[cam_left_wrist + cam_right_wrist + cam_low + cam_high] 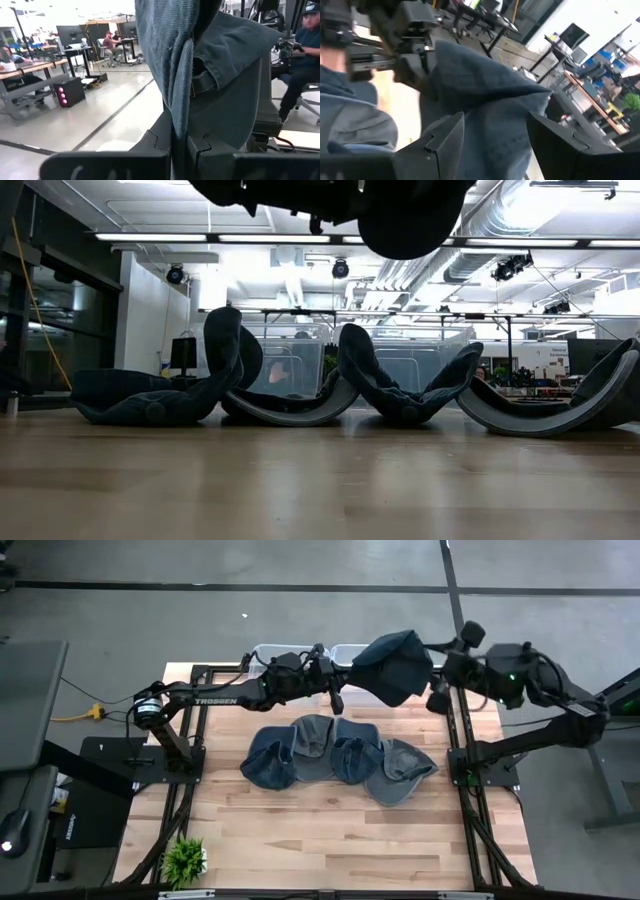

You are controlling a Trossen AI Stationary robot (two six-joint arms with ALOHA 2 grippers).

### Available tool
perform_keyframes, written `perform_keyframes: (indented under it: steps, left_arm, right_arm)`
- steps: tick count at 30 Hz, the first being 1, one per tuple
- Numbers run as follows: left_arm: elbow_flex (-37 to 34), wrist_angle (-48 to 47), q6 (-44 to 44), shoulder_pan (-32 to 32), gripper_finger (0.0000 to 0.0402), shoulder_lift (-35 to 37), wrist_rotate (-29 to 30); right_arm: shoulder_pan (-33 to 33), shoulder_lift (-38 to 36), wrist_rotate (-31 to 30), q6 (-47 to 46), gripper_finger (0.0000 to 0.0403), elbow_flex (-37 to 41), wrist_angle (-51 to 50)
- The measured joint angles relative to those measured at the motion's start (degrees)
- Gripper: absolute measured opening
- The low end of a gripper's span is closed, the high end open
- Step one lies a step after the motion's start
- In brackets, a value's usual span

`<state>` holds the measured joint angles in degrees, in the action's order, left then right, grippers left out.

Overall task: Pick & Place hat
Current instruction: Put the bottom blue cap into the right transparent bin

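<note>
A dark blue denim hat [395, 665] hangs high above the table's far side between my two grippers, and shows at the top of the low view [410, 220]. My left gripper [350, 678] reaches in level from the left and is shut on it [181, 137]. My right gripper [436, 678] comes from the right and is open. Its fingers [445, 142] stand on either side of a hanging fold of the hat [490, 115]. Several more denim hats [335, 755] lie in a pile on the table's middle. My left gripper pinches a stitched edge of the hat [180, 107] between its two shut fingers, coming level from the table's left. The hat is lifted clear of the table, and its cloth rises and drapes beyond the fingers. My right gripper has hat cloth between its open fingers; whether they touch it I cannot tell.
Two clear bins [268, 655] [345, 650] stand at the table's far edge, behind the left arm. A small green plant [185, 860] sits at the near left corner. The piled hats [330, 380] curl up from the wood.
</note>
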<state>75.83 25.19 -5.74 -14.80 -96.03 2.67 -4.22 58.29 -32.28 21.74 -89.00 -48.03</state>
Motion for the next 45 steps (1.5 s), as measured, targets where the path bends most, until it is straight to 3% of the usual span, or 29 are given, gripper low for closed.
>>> perform_keyframes:
  steps: [7, 19, 30, 36, 42, 45]
  left_arm:
    - [0.0, -0.7, -0.5, 0.2, 0.0002, 0.0, 0.3]
    - [0.0, -3.4, -3.0, 0.2, 0.0002, 0.0, 0.7]
    - [0.0, -4.9, -4.3, 0.2, 0.0002, 0.0, 0.6]
    - [0.0, -5.4, -4.5, 0.2, 0.0002, 0.0, 0.7]
    - [0.0, -5.7, -4.5, 0.2, 0.0002, 0.0, 0.7]
    - [0.0, -5.7, -4.5, 0.1, 0.0012, 0.0, 0.8]
  right_arm:
    - [-8.9, 4.8, 0.0, 0.0, 0.0211, -5.0, -1.9]
    - [-21.4, 10.5, 21.4, -3.6, 0.0211, -10.3, -9.3]
    - [-24.0, 15.2, 26.6, -3.4, 0.0202, -10.3, -12.7]
    - [-24.0, 15.2, 26.7, -3.5, 0.0144, -10.3, -12.9]
    - [-24.0, 15.2, 26.7, -3.7, 0.0022, -10.3, -13.4]
    - [-23.9, 15.2, 26.7, -4.9, 0.0012, -10.3, -13.5]
